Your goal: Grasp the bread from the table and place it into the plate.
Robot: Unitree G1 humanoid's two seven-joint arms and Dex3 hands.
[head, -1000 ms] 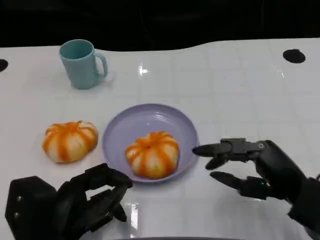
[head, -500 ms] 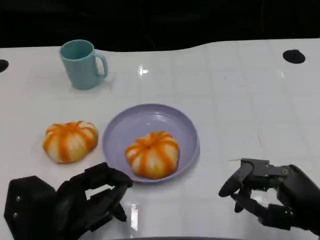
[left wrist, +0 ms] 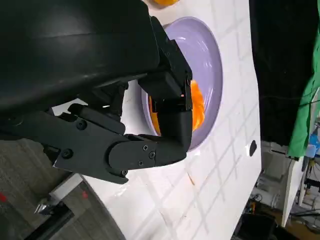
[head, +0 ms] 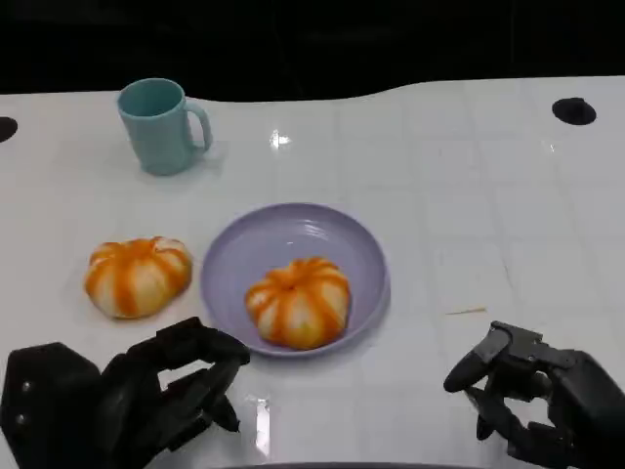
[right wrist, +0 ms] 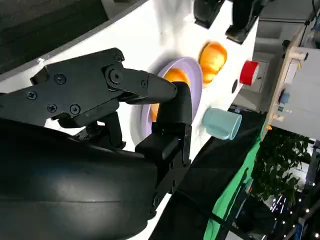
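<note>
A: Head view first. Where does the bread sit?

B: One orange-striped bread (head: 298, 302) lies inside the lilac plate (head: 256, 234), toward the plate's 6 o'clock edge. A second striped bun (head: 137, 277) rests on the white counter (head: 469, 195) at the plate's 9 o'clock, just beside the rim but apart from it. A teal mug (head: 159, 124) stands upright toward 11 o'clock, well apart from the plate.

A: And the hands?

B: The left hand (head: 146, 401) sits near 7 o'clock of the plate, fingers curled inward around nothing. The right hand (head: 532, 401) is off at about 4 o'clock, well apart from the plate, its fingers bent and parted, also holding nothing.

A: Left wrist view?

B: The left hand (left wrist: 125, 120) shows its black fingers (left wrist: 172, 125) folded over toward the palm, empty. Past them the plate (left wrist: 210, 65) lies on the counter (left wrist: 220, 190) with a slice of the bread (left wrist: 198, 107) showing inside it.

A: Right wrist view?

B: The right hand (right wrist: 115, 125) has a finger reaching out straight and another bent beneath it, a gap between them and nothing in it. Beyond lie the plate (right wrist: 192, 67) with the bread (right wrist: 172, 76) in it, the second bun (right wrist: 212, 57), the mug (right wrist: 222, 124) and the left hand (right wrist: 225, 15) at the far edge.
</note>
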